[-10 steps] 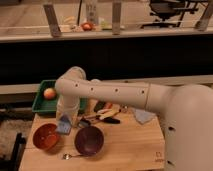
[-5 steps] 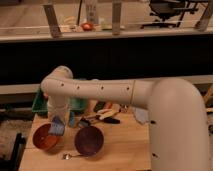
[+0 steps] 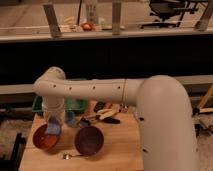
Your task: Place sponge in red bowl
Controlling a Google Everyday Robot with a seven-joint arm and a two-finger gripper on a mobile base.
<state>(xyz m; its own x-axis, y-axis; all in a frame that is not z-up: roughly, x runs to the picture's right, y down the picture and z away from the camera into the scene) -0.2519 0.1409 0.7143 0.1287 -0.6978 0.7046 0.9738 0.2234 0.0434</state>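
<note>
Sponge [image 3: 53, 128], blue, pinched in the claw [image 3: 53, 126] at lower left of the frame, hanging over the red bowl [image 3: 44, 139] and overlapping its upper right rim; cannot tell whether touching the bowl. Nearest the bottom edge, a spoon [image 3: 71, 156] lying on the wooden surface [image 3: 117, 150], just below a dark maroon bowl [image 3: 89, 140] right of the red one. Behind, toward the middle, a dark-handled brush-like utensil [image 3: 102, 118]; exact kind unclear. Further back at left, a green bin [image 3: 75, 104] partly hidden by the white arm [image 3: 95, 91]. Far off at top, a counter ledge [image 3: 150, 32] carrying a reddish round object [image 3: 87, 26].
</note>
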